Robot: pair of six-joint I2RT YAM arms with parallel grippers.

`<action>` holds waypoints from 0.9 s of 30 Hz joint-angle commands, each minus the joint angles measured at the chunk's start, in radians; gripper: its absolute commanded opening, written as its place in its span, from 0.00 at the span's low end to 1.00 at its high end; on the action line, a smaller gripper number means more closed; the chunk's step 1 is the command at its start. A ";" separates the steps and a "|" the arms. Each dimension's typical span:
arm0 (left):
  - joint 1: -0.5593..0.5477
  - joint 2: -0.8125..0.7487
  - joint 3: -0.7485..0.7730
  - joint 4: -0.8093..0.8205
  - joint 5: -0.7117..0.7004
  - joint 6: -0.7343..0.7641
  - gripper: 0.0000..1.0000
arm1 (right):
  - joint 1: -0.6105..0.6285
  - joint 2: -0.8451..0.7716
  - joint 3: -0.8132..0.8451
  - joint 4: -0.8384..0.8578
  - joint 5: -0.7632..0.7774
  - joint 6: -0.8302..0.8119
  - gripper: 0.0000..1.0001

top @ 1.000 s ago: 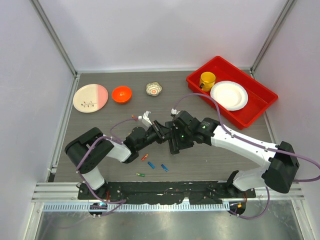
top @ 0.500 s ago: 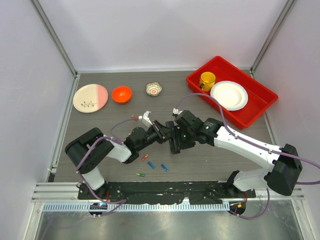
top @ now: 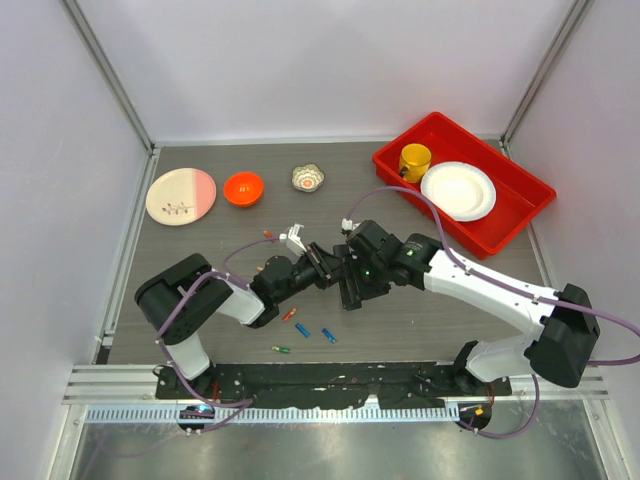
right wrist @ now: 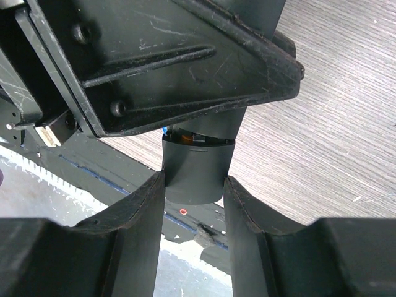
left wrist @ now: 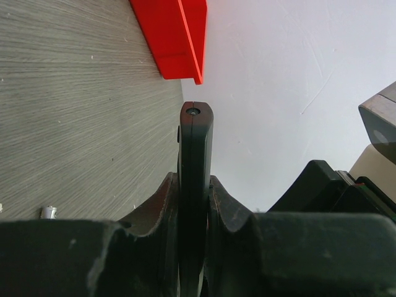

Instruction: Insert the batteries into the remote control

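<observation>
Over grained tabletop (left wrist: 74,124), left fingers (left wrist: 158,210) and right fingers (right wrist: 143,219) clamp the slim black remote control (left wrist: 195,154).

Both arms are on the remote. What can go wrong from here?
1. Left jaws and right jaws both clamp the remote control; any mismatched arm motion could twist it or tear it out of one grip.
2. Loose batteries lie on the table just beside the left arm; a low sweep could roll them away.
3. The top view hides the recess behind both wrists, so seating is hard to verify.
</observation>
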 commanded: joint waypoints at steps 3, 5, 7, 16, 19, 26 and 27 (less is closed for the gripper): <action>-0.018 -0.012 0.033 0.326 0.032 -0.042 0.00 | 0.018 0.020 0.055 0.046 0.025 -0.008 0.43; -0.018 -0.010 0.033 0.326 0.030 -0.042 0.00 | 0.020 0.021 0.055 0.045 0.028 -0.005 0.45; -0.018 -0.010 0.033 0.326 0.029 -0.041 0.00 | 0.023 0.021 0.055 0.045 0.031 -0.002 0.46; -0.018 -0.007 0.030 0.326 0.027 -0.041 0.00 | 0.024 0.020 0.056 0.051 0.039 0.007 0.54; -0.018 -0.007 0.032 0.326 0.026 -0.041 0.00 | 0.026 0.020 0.058 0.052 0.042 0.010 0.55; -0.017 -0.003 0.030 0.326 0.021 -0.035 0.00 | 0.026 0.011 0.067 0.048 0.051 0.013 0.55; -0.017 -0.003 0.027 0.326 0.021 -0.035 0.00 | 0.024 0.009 0.067 0.045 0.051 0.013 0.55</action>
